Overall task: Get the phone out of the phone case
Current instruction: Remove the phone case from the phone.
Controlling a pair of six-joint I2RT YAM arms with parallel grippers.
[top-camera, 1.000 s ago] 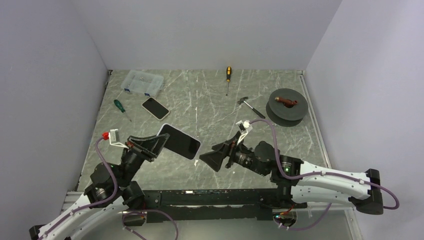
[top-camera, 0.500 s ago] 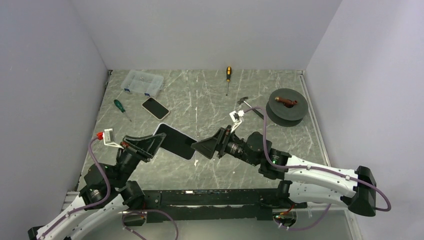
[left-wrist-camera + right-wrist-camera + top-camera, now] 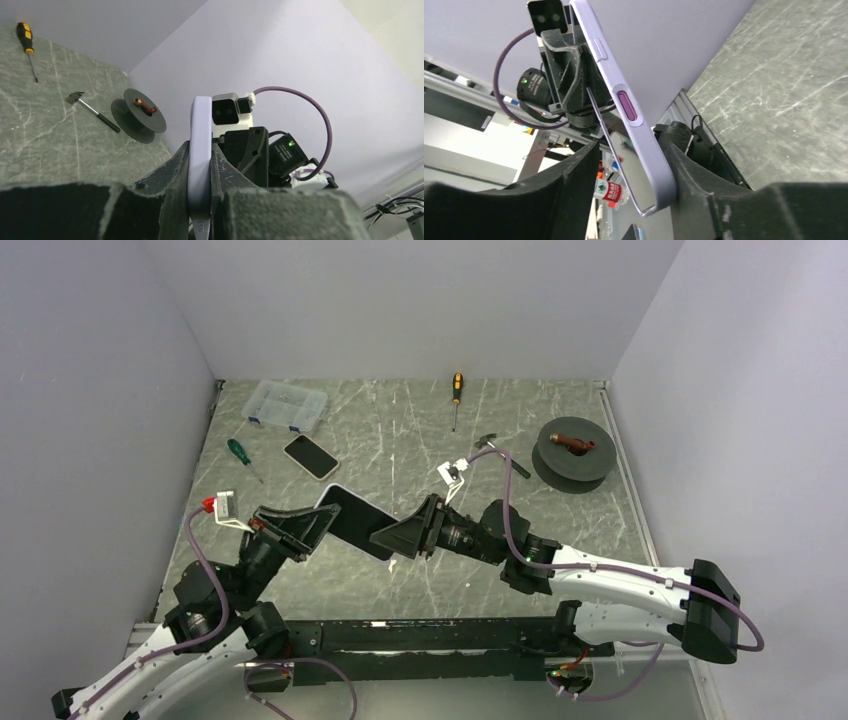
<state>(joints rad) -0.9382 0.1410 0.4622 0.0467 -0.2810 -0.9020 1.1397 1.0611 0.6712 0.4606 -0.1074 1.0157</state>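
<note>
A: Checking the left gripper (image 3: 312,525) first. Shut or not?

B: Yep, clamped tight on the phone (image 3: 356,521), pinching the lilac case (image 3: 200,125) edge-on between both fingers (image 3: 172,170). Grabbing it at the 10 o'clock end and holding it up off the table (image 3: 420,440).

A: And the right gripper (image 3: 388,540)?

B: Partly open, straddling the phone's 4 o'clock end. From its wrist cam, looks like touching the case with one finger (image 3: 684,165) and leaving a gap at the other (image 3: 574,170). So not gripping it yet.

A: Location of the phone overall?

B: Sitting in the case, up in the air between both grippers, roughly 5 o'clock from the spare phone (image 3: 310,456) lying flat on the table.
</note>
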